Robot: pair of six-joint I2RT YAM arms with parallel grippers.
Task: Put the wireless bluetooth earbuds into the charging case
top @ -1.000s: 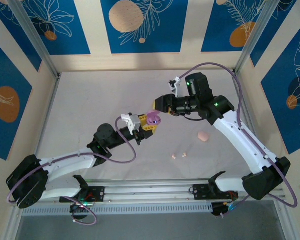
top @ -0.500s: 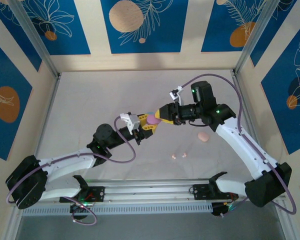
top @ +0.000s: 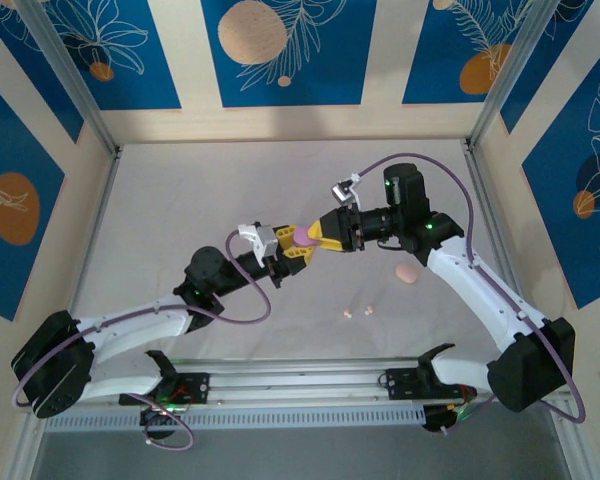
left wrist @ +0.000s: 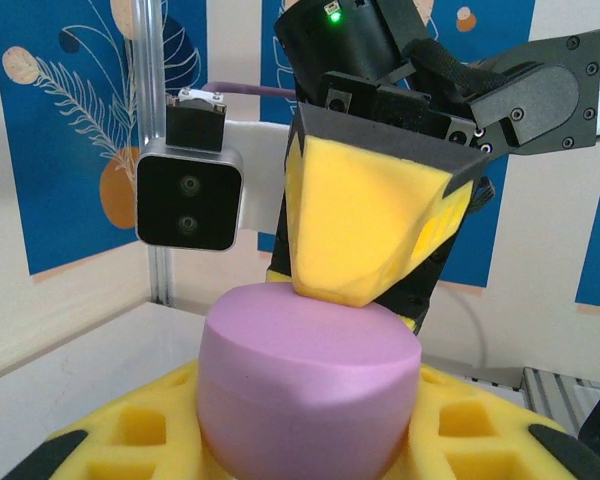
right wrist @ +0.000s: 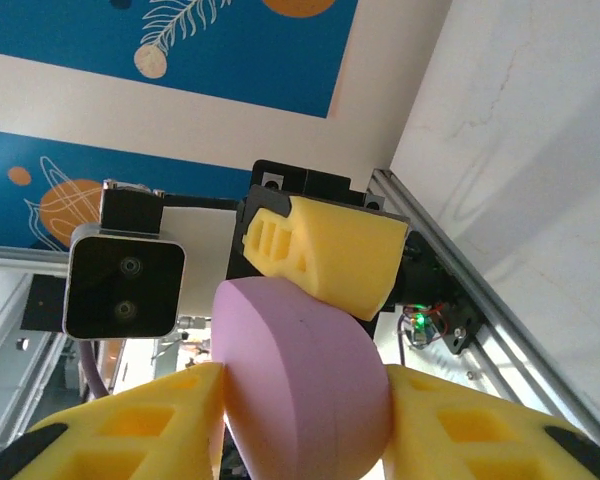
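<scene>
Over the table (top: 180, 210), left tool (top: 296, 248) and right tool (top: 318, 236) grip the lilac case (top: 306, 238).

Pale, slightly wrinkly-looking bench (top: 180, 200). On it, over toward the near right, there's a pink oval case (top: 407, 273). Left of that and a bit nearer sit two tiny pink earbuds (top: 348, 313), side by side.

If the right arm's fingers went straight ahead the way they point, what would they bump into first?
The lilac case. The right gripper is right at it, with fingers on either side. Just behind it is the left gripper, which holds the case, so that would probably come next.
</scene>
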